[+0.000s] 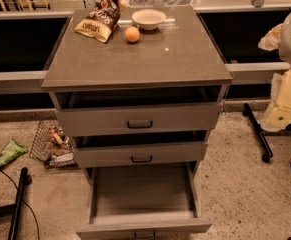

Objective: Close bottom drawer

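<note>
The grey wood-grain cabinet (135,59) has three drawers. The bottom drawer (142,227) is pulled far out towards me, and its empty inside (142,189) shows. Its small dark slot handle sits at the frame's lower edge. The middle drawer (141,155) and the top drawer (139,119) each stand a little way open. My gripper (281,111) is at the right edge of the view, pale and higher than the top drawer. It is to the right of the cabinet and well apart from the bottom drawer.
On the cabinet top lie a chip bag (99,19), a white bowl (149,19) and an orange (132,34). On the floor are a wire basket (52,144) at the left, a green packet (7,153) and black bars (257,131) (17,204).
</note>
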Controlling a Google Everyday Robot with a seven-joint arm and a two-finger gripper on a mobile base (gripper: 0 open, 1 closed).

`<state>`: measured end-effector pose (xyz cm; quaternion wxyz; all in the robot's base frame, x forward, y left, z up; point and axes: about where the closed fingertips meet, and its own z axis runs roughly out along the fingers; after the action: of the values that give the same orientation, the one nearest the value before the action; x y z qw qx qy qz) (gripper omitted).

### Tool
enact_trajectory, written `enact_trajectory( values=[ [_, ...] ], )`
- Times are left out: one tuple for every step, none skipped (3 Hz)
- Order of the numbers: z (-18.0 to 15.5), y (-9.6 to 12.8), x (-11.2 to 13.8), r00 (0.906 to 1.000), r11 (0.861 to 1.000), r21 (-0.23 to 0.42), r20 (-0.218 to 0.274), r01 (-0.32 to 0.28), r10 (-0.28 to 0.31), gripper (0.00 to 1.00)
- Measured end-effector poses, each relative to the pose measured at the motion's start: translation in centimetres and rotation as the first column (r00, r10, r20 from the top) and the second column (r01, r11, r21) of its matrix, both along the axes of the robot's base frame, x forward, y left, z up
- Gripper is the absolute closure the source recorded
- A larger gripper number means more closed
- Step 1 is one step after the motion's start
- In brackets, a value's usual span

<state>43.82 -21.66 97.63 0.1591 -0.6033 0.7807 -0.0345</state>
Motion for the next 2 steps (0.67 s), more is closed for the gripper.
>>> enact_trajectory(
  values=[
    [0.0,0.0,0.0,1.0000,1.000,0.000,0.000,0.000,0.000,0.00],
    [-3.3,0.8,0.2,0.9989,0.998,0.037,-0.007,-0.045,0.046,0.00]
  ],
)
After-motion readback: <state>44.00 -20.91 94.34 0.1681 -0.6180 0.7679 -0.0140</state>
